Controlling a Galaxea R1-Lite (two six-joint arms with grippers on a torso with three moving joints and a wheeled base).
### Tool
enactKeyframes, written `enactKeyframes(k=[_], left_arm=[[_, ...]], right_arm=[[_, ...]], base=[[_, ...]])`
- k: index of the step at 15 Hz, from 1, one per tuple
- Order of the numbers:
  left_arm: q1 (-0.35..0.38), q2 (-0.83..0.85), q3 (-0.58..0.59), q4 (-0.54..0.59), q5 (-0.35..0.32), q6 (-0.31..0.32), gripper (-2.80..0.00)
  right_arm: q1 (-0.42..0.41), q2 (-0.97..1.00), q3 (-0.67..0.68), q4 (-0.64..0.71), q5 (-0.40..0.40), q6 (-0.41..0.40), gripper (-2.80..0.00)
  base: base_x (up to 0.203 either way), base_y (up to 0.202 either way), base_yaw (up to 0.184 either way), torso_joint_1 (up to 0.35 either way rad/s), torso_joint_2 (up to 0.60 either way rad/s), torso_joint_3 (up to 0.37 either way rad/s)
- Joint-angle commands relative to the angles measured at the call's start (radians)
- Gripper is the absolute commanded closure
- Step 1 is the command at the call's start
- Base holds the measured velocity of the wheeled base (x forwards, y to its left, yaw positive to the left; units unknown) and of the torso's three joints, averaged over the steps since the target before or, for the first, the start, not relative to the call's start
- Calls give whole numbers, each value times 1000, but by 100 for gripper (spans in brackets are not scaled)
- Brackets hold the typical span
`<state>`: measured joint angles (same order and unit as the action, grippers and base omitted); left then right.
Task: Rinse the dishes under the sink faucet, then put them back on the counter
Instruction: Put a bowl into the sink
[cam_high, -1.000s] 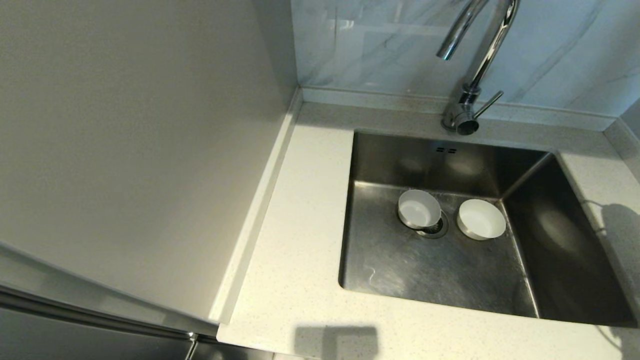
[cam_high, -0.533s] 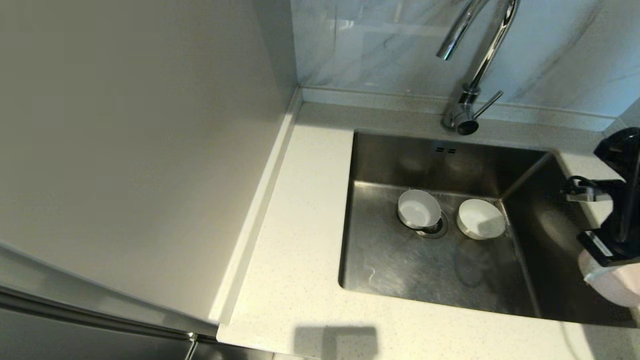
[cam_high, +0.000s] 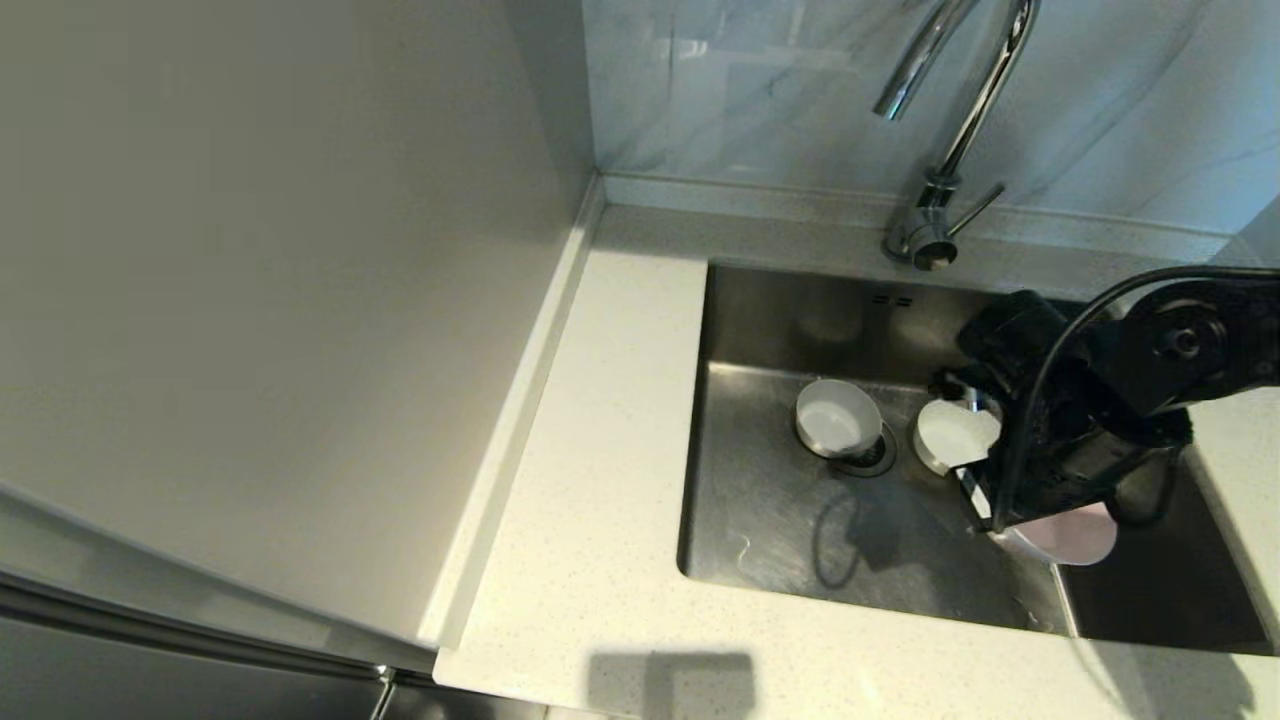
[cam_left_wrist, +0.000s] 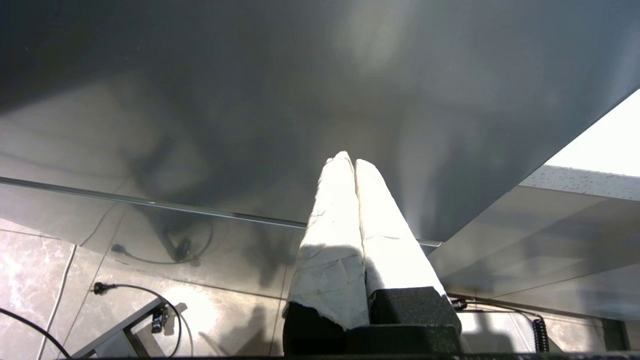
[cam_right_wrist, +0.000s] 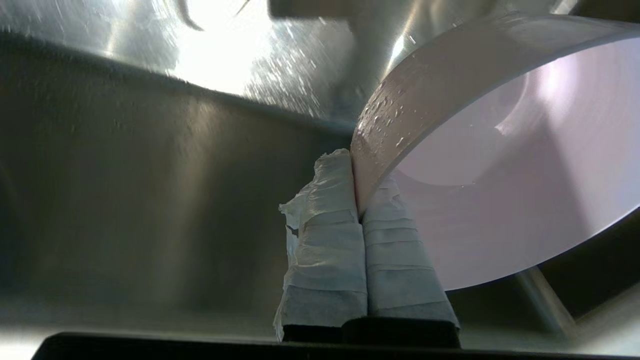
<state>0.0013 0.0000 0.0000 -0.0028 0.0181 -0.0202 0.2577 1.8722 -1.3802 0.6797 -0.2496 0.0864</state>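
We see the right gripper (cam_right_wrist: 356, 200) above the sink (cam_high: 760, 520), its taped fingers (cam_right_wrist: 325, 235) pinching the rim of the pink bowl (cam_right_wrist: 500, 165), one finger inside the wall and one outside. Beyond the jaws, two white bowls sit on the sink floor: one (cam_high: 836, 417) over the drain, the other (cam_high: 950, 435) beside it. The left gripper (cam_left_wrist: 354, 165) hangs parked below the counter (cam_high: 600, 500), fingers pressed together.

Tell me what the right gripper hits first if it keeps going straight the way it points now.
Probably the steel wall or floor of the sink. The right gripper, pinching the pink bowl's rim, has only bare steel ahead of its fingertips; depth is unclear.
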Motion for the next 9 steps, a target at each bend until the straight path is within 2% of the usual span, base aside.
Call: enactKeyframes(k=[1, 6, 9], left_arm=[[0, -3, 0, 0, 0, -1, 0], [0, -3, 0, 0, 0, -1, 0], [0, -3, 0, 0, 0, -1, 0]], right_arm=[[21, 109, 3, -53, -3, 1, 0], [49, 303, -56, -228, -4, 0, 0], [49, 372, -83, -289, -14, -2, 0]], base=[[0, 0, 0, 0, 0, 0], [0, 0, 0, 0, 0, 0], [0, 0, 0, 0, 0, 0]])
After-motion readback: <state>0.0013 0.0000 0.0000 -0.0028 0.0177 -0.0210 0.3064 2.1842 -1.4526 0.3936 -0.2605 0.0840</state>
